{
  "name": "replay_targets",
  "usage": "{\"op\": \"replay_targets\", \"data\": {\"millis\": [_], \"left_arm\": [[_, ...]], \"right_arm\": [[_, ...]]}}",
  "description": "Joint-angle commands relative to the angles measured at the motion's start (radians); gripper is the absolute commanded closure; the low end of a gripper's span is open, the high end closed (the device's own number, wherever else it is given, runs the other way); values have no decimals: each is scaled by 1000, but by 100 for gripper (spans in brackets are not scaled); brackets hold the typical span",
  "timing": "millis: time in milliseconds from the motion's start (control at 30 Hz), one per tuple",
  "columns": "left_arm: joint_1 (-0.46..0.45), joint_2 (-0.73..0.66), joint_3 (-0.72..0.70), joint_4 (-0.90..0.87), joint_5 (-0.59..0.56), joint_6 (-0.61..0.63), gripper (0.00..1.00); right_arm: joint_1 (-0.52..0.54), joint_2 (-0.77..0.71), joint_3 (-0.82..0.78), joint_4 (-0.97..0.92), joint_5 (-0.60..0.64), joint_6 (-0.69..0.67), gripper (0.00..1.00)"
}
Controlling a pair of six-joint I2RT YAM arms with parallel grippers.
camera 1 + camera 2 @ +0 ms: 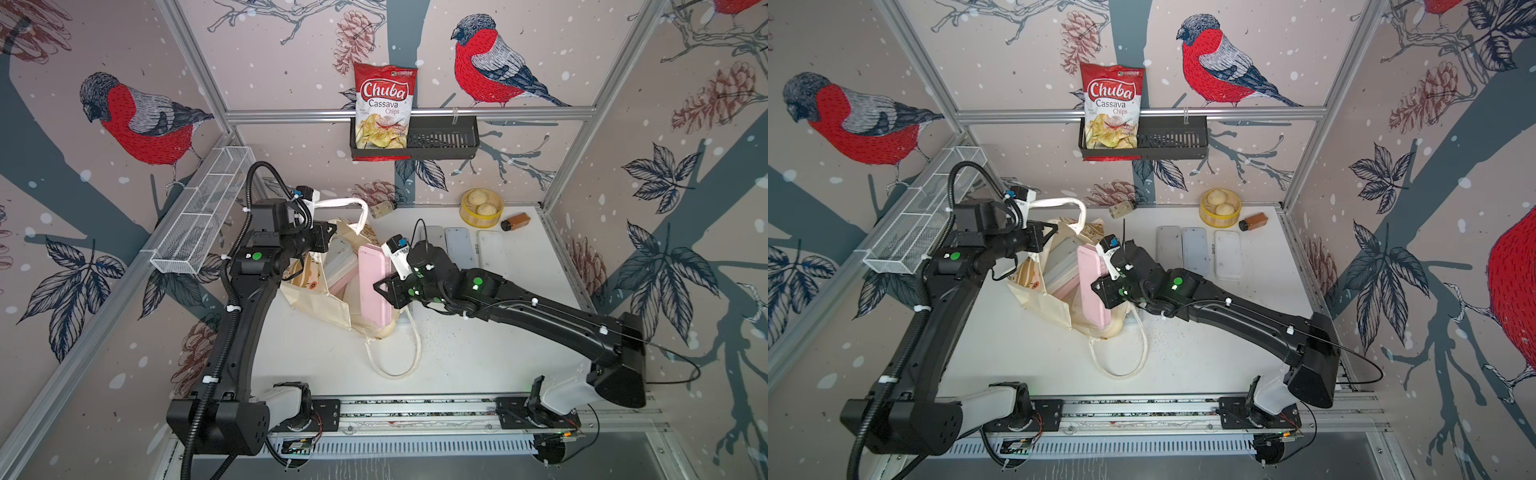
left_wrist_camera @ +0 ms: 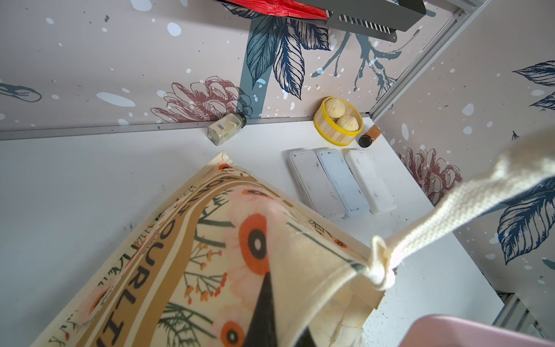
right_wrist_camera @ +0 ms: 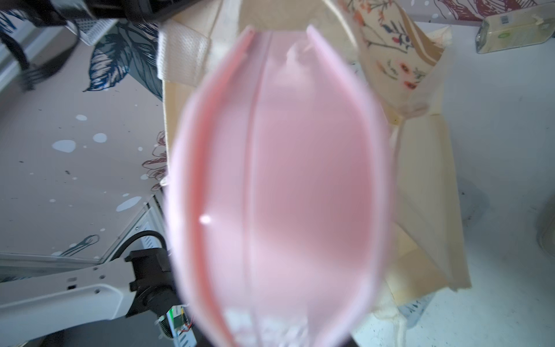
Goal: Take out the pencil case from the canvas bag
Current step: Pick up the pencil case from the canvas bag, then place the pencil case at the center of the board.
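The canvas bag [image 1: 320, 301] lies open on the white table, floral side [image 2: 210, 240] facing the left wrist camera. My left gripper [image 1: 332, 232] is shut on the cloth of the bag's rim, holding it up beside one loop handle [image 1: 345, 202]. The other handle [image 1: 395, 365] trails toward the front. My right gripper [image 1: 388, 286] is shut on the long side of a pink pencil case [image 1: 372, 286], which hangs tilted over the bag's mouth. That case [image 3: 285, 180] fills the right wrist view. More pale cases [image 1: 340, 262] lie inside the bag. In both top views the pink case [image 1: 1094, 286] overlaps the bag.
Three pale cases [image 1: 459, 249] lie side by side on the table behind the right arm. A yellow steamer with buns [image 1: 481, 206], a brown bottle [image 1: 515, 221] and a glass jar [image 1: 382, 208] stand along the back wall. A white wire basket [image 1: 203, 216] hangs at the left.
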Motion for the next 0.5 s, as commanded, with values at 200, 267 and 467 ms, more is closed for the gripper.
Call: {"op": "replay_targets", "data": {"millis": [200,267,467], "left_arm": [[103,-93,-71,182,128,28,100],[123,-124,-115,223,168,12,100],[143,-123,-190,303,275,-49,100]], "right_arm": [[-296,-228,-89,-96,-190,-29,79],[-371,-228,-75,-185,-147,-49,79],[-641,-100,-118,-382,-141,-64,80]]}}
